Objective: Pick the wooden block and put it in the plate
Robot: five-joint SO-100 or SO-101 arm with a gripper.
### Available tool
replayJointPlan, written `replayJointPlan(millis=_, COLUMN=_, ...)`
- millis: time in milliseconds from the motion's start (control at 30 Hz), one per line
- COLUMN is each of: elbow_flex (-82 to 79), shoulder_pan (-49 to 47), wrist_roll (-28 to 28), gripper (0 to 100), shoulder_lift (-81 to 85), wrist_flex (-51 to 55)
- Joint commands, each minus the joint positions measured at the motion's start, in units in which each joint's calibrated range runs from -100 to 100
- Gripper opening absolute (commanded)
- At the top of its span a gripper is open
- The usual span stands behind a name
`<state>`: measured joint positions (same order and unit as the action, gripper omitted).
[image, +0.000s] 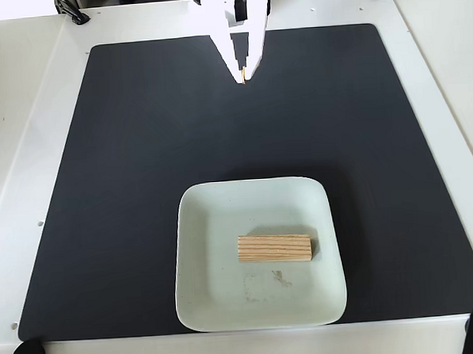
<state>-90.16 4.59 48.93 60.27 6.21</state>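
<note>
The arm reaches in from the mat's (102, 192) far edge, the gripper (243, 78) pointing down toward the near side with its jaws pressed together and empty. The block (275, 248) lies flat in the plate (203, 298), which sits at the mat's near edge.

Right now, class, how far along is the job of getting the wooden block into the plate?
Done: the wooden block lies flat inside the plate, within its rim, beside a faint smudge. In hand: nothing. The hand is shut and empty, up near the far edge of the black mat, well clear of the plate. Left: apparently nothing on the placing itself; at most the arm parks.
</note>
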Motion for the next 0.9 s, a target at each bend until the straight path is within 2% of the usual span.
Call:
replayJointPlan(millis=0, elbow_flex=-9.48, shoulder_pan=-0.33, wrist_roll=-0.03, gripper=1, shoulder_lift=16.00, wrist_flex=1.26)
replayJointPlan(millis=300, elbow_flex=-9.48, shoulder_pan=-1.45, wrist_roll=-0.13, gripper=1, shoulder_lift=30.74, wrist_flex=26.45)
replayJointPlan(millis=433, elbow_flex=-9.30, shoulder_pan=-1.45, wrist_roll=-0.13, gripper=1, shoulder_lift=36.93, wrist_flex=40.77)
replayJointPlan(millis=567, elbow_flex=-9.30, shoulder_pan=-1.45, wrist_roll=-0.13, gripper=1, shoulder_lift=38.20, wrist_flex=53.14)
replayJointPlan(millis=867, elbow_flex=-9.30, shoulder_pan=-1.45, wrist_roll=-0.13, gripper=1, shoulder_lift=38.03, wrist_flex=67.19)
